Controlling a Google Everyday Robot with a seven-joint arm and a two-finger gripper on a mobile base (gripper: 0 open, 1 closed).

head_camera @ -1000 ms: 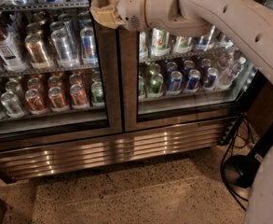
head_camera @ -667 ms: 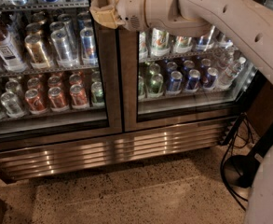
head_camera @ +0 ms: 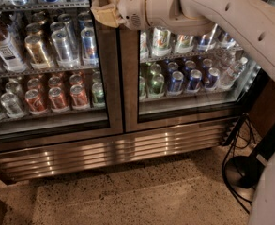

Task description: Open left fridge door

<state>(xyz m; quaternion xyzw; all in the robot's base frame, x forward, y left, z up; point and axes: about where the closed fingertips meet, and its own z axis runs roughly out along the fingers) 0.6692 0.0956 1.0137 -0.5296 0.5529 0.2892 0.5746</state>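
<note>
The fridge [head_camera: 113, 151] fills the upper view, a steel two-door cooler with a ribbed grille along its base. The left fridge door [head_camera: 112, 88] sits flush with its twin, and behind its glass are wire shelves of bottles and red and silver cans. My white arm reaches in from the upper right across the right door. My gripper [head_camera: 104, 13], tan at its tip, is at the top of the left door's right-hand frame, beside the centre seam. Whether it touches the frame cannot be told.
The right door [head_camera: 188, 74] shows blue and green cans behind its glass. Black cables and a round dark base [head_camera: 242, 172] lie on the floor at the right. Speckled floor [head_camera: 127, 196] spreads in front of the grille.
</note>
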